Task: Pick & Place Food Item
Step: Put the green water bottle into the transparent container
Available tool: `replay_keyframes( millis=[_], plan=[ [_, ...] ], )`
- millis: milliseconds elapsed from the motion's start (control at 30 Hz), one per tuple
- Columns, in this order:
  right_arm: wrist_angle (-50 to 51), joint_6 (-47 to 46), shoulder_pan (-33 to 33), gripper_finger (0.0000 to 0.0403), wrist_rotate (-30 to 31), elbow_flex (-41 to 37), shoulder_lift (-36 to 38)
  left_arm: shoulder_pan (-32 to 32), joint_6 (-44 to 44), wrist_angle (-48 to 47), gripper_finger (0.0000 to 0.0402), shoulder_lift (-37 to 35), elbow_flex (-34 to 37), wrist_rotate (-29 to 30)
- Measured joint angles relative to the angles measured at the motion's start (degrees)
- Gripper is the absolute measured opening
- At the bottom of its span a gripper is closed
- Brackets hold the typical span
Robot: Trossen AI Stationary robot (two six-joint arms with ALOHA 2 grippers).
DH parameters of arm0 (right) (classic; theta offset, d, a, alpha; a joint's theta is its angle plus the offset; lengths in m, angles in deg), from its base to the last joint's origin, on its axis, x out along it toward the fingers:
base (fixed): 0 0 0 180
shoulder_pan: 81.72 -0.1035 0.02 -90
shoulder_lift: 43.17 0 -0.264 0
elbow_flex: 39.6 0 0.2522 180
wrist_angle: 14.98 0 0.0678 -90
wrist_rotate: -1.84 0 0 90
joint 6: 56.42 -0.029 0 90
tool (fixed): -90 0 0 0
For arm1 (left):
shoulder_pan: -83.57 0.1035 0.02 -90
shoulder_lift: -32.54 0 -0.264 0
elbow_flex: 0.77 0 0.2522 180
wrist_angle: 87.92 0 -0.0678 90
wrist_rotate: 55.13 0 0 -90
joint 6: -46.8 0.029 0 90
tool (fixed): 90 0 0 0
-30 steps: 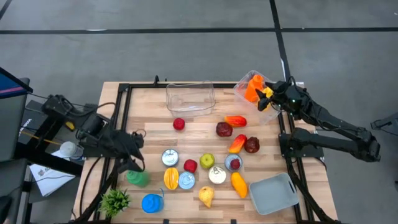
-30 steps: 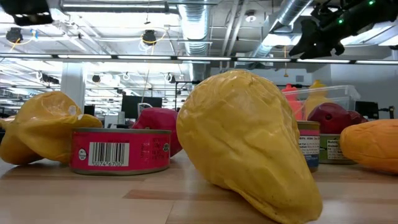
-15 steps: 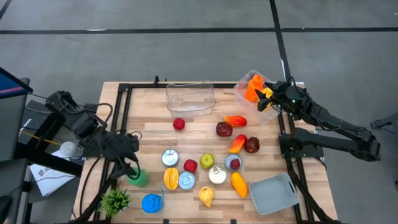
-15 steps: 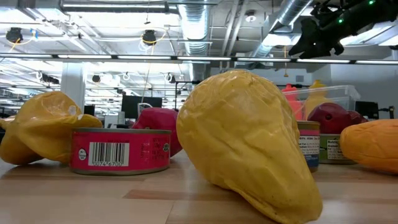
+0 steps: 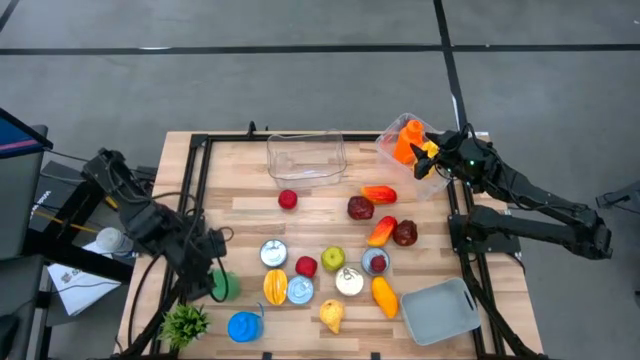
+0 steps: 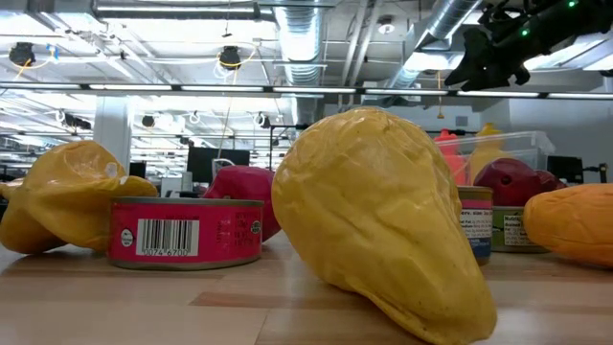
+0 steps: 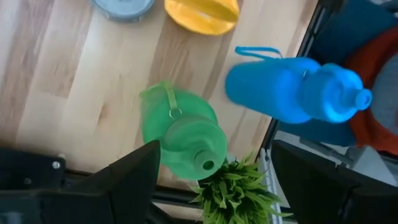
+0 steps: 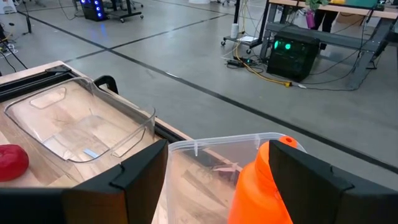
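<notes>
An orange bottle (image 5: 406, 140) stands cap-up inside a clear tub (image 5: 392, 146) at the bench's (image 5: 240, 210) far right corner, its lower end cut off in the right wrist view. The right gripper's (image 5: 428, 152) fingers hang parted and empty above it; the left gripper's (image 5: 216, 283) fingers hang above a green bottle (image 7: 185, 140), partly open.

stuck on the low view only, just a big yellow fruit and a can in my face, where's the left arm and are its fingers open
Observer: The left gripper hangs over the table's front-left part, fingers open, right above a green bottle.
Operator: anything near that bottle
Observer: A blue bottle lies beside it, apart from it, and a small green plant sits at the table's front edge.
Operator: and the right arm
Observer: The right gripper is over a clear bin at the far-right corner; an orange item sits in that bin.
</notes>
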Motion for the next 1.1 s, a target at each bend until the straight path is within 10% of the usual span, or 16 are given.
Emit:
replay_keyframes(
  millis=[1100],
  plan=[
    [0.1, 0.5, 0.0, 0.0271, -2.9, 0.0, 0.0, -1.5, -5.7, -5.8, 0.0296, 2.0, 0.0, 1.4]
  ],
)
